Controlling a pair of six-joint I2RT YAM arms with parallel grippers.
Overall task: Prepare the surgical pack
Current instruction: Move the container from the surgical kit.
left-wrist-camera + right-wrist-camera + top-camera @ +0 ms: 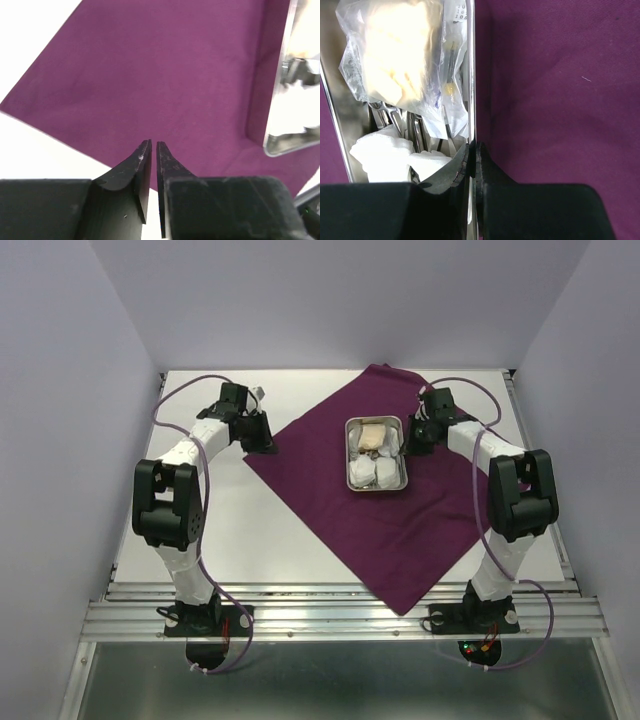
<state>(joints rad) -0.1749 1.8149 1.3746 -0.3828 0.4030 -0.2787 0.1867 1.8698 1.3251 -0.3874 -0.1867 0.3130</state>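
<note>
Meanwhile, the steel tray (347,455), loaded with gauze pads (372,475) and clear packets (395,55), is sitting in the middle of the plum-purple cloth (330,530) lying cornerwise on the worktop (240,530). The right pincer (472,147) is clamping the tray's side wall. The left pincer (154,144), fingers all but together on nothing visible, is hanging by the cloth's left corner.

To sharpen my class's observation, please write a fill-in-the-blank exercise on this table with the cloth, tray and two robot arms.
1. The steel tray rests on a ____ cloth.
2. The right gripper is shut on the wall of the ____.
3. The white gauze pads lie ____ the tray.
4. Seen from above, the left gripper is at the cloth's ____ corner.

Missing words: purple; tray; inside; left.
</note>
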